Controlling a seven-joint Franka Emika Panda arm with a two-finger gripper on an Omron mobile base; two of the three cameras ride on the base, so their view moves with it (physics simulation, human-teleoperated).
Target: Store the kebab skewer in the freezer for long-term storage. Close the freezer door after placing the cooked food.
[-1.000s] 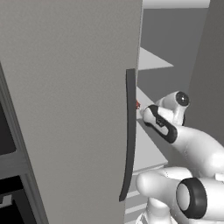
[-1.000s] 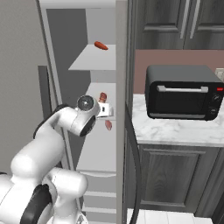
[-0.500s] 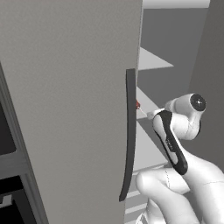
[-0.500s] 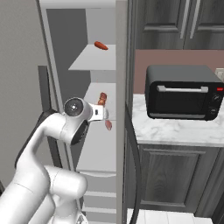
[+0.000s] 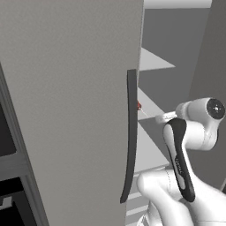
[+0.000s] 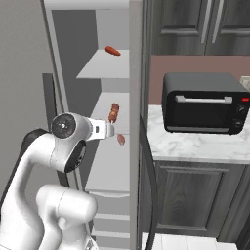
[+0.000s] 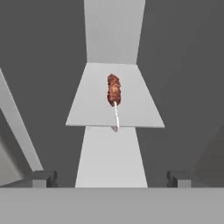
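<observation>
The kebab skewer lies free on a flat white shelf inside the open freezer, meat chunks away from me and the pale stick toward me. It also lies on the middle shelf, and a red bit of it peeks past the door edge. My gripper is open and empty, drawn back from the shelf with the skewer straight ahead of it. The hand hovers just outside the shelf front. The freezer door stands wide open, its long dark handle facing me.
A small red food item rests on the upper shelf and a pinkish piece sits below the skewer. Right of the fridge, a black toaster oven stands on a marble counter. The second fridge door's edge borders the freezer opening.
The hand has drawn back a little from the shelf. The skewer stays on the shelf. The jaws stayed open.
</observation>
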